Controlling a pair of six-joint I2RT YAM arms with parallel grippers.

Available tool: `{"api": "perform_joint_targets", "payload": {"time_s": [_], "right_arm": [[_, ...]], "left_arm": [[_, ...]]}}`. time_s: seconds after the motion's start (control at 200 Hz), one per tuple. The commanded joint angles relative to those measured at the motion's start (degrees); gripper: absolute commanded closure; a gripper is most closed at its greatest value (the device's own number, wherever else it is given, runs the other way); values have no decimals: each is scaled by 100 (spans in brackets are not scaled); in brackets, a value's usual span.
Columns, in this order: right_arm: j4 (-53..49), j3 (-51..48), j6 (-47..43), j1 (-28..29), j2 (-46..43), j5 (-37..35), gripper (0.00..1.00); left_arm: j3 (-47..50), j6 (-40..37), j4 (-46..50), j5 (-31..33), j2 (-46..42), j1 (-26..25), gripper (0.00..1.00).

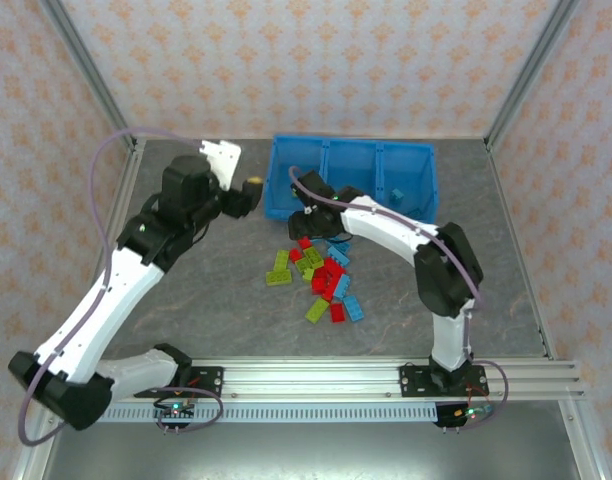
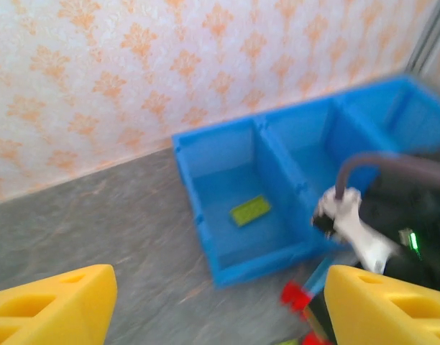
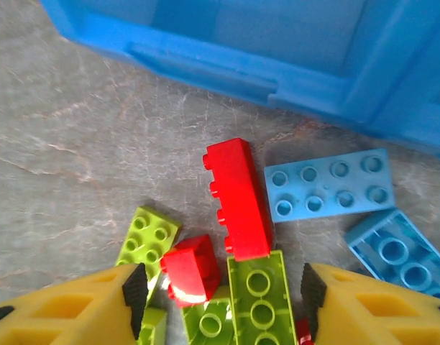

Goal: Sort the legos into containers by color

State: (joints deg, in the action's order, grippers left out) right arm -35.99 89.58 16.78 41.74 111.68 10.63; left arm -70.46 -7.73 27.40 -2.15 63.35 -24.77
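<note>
Right wrist view showed the legos heaped just in front of the bin. The right gripper was lowered over them, jaws apart astride a small red brick and a long green brick. Another green brick lay in the bin's left compartment. The left arm reached toward the bin's left end, with the left gripper spread wide and empty.

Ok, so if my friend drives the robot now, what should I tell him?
Left gripper: open, empty, just left of the bin.
Right gripper: open, low over the pile, astride a red brick and a green brick.
Done: a green lego in the left section, a blue lego in the right.
Left: the whole pile, on the table before the bin.
</note>
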Motion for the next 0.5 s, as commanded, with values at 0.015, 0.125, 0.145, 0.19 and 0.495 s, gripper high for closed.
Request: {"api": "perform_joint_targets", "payload": {"time_s": [0.015,0.125,0.145,0.19,0.495], "right_arm": [[9,520,-246,31,451,-289,44],[30,693,-338,79,788,-544,47],[52,715,-350,75,835,-581,48],[88,773,-380,80,938,-652,50],[-70,1052,-283,85,1450,-688,64]], "left_arm": [[1086,-1731,-201,141,-389,-36,19],[2065,-2355,-952,-79,-703,-35,15],[2172,-2422,-1038,-165,-717,-31,14],[2318,-2460,-1192,-344,-707,-26,10],[2490,-2669,-1277,-1240,-580,87,0]]}}
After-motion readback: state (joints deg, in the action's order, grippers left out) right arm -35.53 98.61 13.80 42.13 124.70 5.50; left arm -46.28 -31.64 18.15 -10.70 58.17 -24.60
